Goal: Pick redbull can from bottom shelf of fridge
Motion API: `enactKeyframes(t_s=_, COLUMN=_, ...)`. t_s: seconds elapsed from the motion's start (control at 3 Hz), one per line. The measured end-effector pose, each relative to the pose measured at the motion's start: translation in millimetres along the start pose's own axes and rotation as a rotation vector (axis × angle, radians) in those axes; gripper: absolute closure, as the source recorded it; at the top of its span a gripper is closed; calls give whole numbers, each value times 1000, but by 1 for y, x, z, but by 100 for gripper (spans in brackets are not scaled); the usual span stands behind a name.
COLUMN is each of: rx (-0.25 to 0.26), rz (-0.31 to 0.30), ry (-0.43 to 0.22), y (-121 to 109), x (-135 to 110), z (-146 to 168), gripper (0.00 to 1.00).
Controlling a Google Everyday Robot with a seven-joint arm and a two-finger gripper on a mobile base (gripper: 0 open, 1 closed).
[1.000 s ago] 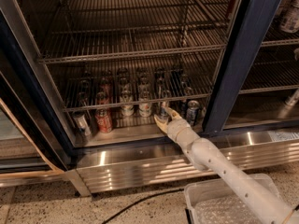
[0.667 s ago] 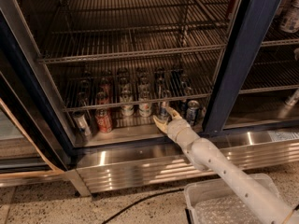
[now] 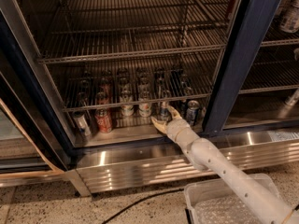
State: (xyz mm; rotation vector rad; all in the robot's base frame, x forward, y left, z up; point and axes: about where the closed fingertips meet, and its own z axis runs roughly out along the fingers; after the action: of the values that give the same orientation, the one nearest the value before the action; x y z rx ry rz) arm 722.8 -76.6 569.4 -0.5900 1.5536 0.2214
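The fridge (image 3: 243, 59) stands open, its bottom shelf (image 3: 126, 133) holding rows of cans. The redbull can (image 3: 163, 109), slim, blue and silver, stands upright near the front, right of centre. My gripper (image 3: 166, 117) is at the shelf's front edge directly before this can. It is open, with one finger (image 3: 157, 123) low to the can's left and the other to its right. The can's base is hidden behind the gripper, so I cannot tell whether they touch.
A darker blue can (image 3: 192, 112) stands just right of the gripper, beside the navy post. Pale cans (image 3: 145, 107) stand left of it, then a red can (image 3: 103, 120) and a tilted silver can (image 3: 81, 123). Wire racks (image 3: 131, 50) hang above. A white bin (image 3: 219, 204) sits on the floor.
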Motion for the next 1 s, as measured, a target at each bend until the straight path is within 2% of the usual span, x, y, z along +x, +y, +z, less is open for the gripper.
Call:
enactKeyframes(t_s=0.33, rx=16, rz=8, ry=15, y=3, x=0, z=1, gripper=46)
enactKeyframes(t_s=0.67, rx=51, rz=21, ry=28, y=4, x=0, z=0, gripper=44)
enactKeyframes(t_s=1.0, rx=51, rz=21, ry=28, y=4, x=0, z=0, gripper=61)
